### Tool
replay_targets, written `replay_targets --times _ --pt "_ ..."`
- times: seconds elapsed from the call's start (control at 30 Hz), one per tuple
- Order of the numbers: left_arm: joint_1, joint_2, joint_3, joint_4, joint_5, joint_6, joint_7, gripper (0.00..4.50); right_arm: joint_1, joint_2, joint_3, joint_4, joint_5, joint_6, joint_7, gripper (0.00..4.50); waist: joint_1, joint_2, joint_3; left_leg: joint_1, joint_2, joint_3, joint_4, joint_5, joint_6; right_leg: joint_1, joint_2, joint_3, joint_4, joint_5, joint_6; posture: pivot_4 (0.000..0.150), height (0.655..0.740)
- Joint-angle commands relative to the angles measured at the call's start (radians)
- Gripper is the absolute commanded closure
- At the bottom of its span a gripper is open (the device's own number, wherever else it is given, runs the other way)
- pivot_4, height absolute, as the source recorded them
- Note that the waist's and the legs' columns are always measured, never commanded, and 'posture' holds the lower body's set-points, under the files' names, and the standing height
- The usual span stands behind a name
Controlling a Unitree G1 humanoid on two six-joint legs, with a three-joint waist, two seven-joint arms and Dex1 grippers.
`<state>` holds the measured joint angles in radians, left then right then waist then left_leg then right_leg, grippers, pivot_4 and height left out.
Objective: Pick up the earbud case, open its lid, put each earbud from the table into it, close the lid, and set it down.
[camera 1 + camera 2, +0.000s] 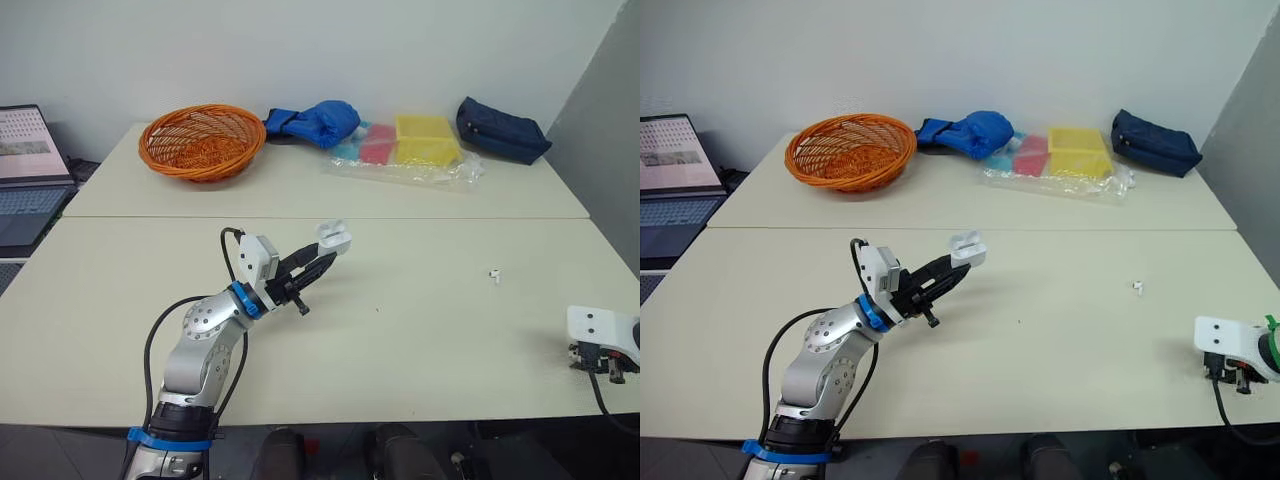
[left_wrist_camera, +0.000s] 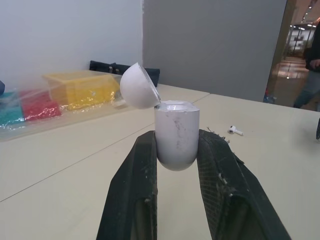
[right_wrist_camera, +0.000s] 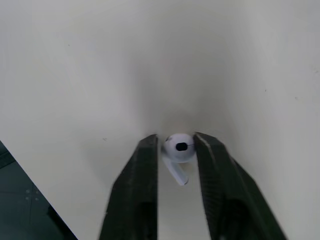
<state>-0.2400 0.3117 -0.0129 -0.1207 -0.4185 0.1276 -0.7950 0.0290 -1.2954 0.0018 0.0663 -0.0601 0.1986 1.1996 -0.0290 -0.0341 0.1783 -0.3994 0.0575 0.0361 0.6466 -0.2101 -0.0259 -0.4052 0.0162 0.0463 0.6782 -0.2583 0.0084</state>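
Left gripper (image 1: pixel 318 262) pinches the white earbud case (image 2: pixel 176 132) by its body above mid-table (image 1: pixel 430 340), lid hinged open. Right gripper (image 3: pixel 175 140), low at the table's near right edge, has its fingers closing on one earbud (image 3: pixel 179 150). The second earbud (image 1: pixel 494 275) lies on the table between the grippers, nearer the right one.

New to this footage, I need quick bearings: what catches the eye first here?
The left gripper holds the white earbud case over the table, lid flipped open. The right gripper, at the table's near right edge, is closing on one earbud; a second earbud lies loose between them.
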Motion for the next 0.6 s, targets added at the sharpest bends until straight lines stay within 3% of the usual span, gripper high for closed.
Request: replay_targets --times 0.03,0.33,0.47,0.6 --pt "-0.013 0.002 0.005 -0.050 -0.010 -0.008 0.007 3.74 -0.005 0.004 0.007 0.011 -0.015 -0.005 -0.002 4.11 0.000 0.000 0.000 0.000 0.000 0.000 0.000 0.000 0.000 0.000 0.000 0.000 0.000 0.000 0.000 0.150 0.7400" --pt "-0.021 -0.020 -0.006 -0.022 -0.003 -0.032 0.003 3.74 -0.039 0.039 -0.028 -0.077 0.055 0.093 0.007 4.11 -0.004 0.000 0.000 0.000 0.000 0.000 0.000 0.000 0.000 0.000 0.000 0.000 0.000 0.000 0.000 0.150 0.7400" --pt "-0.049 -0.051 -0.008 0.033 -0.003 -0.076 -0.013 3.74 -0.210 0.195 -0.082 -0.314 0.290 0.443 -0.039 4.11 -0.012 0.000 0.000 0.001 0.001 -0.001 -0.001 0.000 0.000 -0.001 0.002 0.001 0.002 0.000 0.000 0.150 0.7400" --pt "-0.109 -0.074 -0.012 0.096 0.005 -0.107 -0.021 3.74 -0.422 0.468 -0.201 -0.498 0.509 0.812 -0.266 4.11 -0.005 0.000 0.000 0.000 0.001 -0.005 -0.001 0.000 0.000 -0.001 0.004 -0.001 0.002 0.004 0.004 0.150 0.7400"
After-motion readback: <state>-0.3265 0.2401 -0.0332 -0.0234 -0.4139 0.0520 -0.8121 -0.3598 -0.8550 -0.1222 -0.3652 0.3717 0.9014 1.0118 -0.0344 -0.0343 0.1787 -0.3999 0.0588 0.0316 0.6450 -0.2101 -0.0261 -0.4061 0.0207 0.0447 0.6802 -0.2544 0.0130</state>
